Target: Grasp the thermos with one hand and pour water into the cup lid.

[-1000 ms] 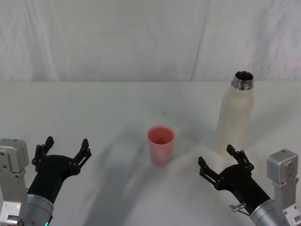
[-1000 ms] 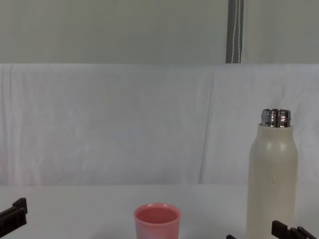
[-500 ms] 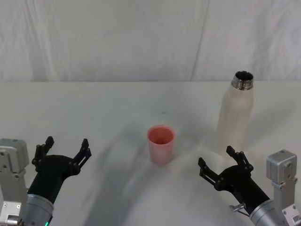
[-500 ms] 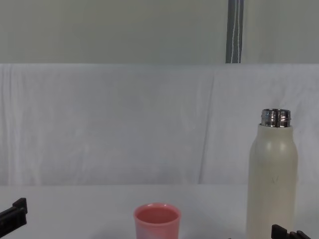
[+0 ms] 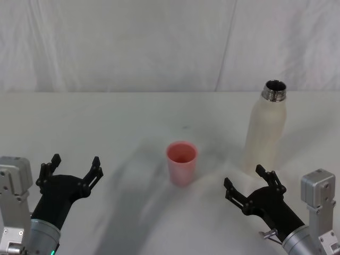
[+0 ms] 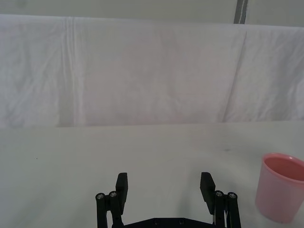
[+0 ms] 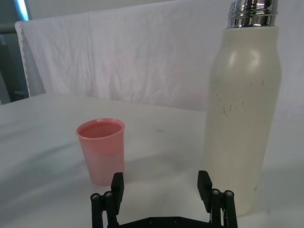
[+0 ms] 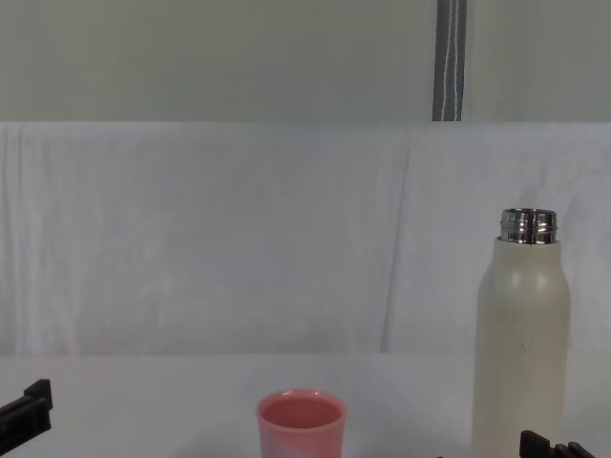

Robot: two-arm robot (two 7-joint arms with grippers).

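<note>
The right gripper [image 5: 251, 185] hangs low over the near right part of the white table [image 5: 106, 122], its black fingers spread wide with nothing between them; in the right wrist view the same gripper [image 7: 161, 186] shows its two finger pads well apart, framing bare tabletop. Just beyond it, close to the fingertips but not touching, the thermos [image 5: 264, 134] [image 7: 242, 104] stands upright, a cream-white bottle with its lid off and its steel neck open at the top; from the wrist it rises tall ahead of one finger, with small dark scuffs on its side. The cup lid [image 5: 182, 162], a small pink cup, stands upright with its mouth up near the middle of the table, to the left of the thermos and well apart from it, and ahead of the gripper toward the centre; in the chest view the cup lid [image 8: 301, 423] sits low beside the much taller bottle [image 8: 523, 343]. The left gripper [image 5: 73, 169] rests at the near left of the table, likewise wide open and empty, well clear of the cup. A white cloth backdrop [image 5: 133, 42] closes off the far edge of the table
</note>
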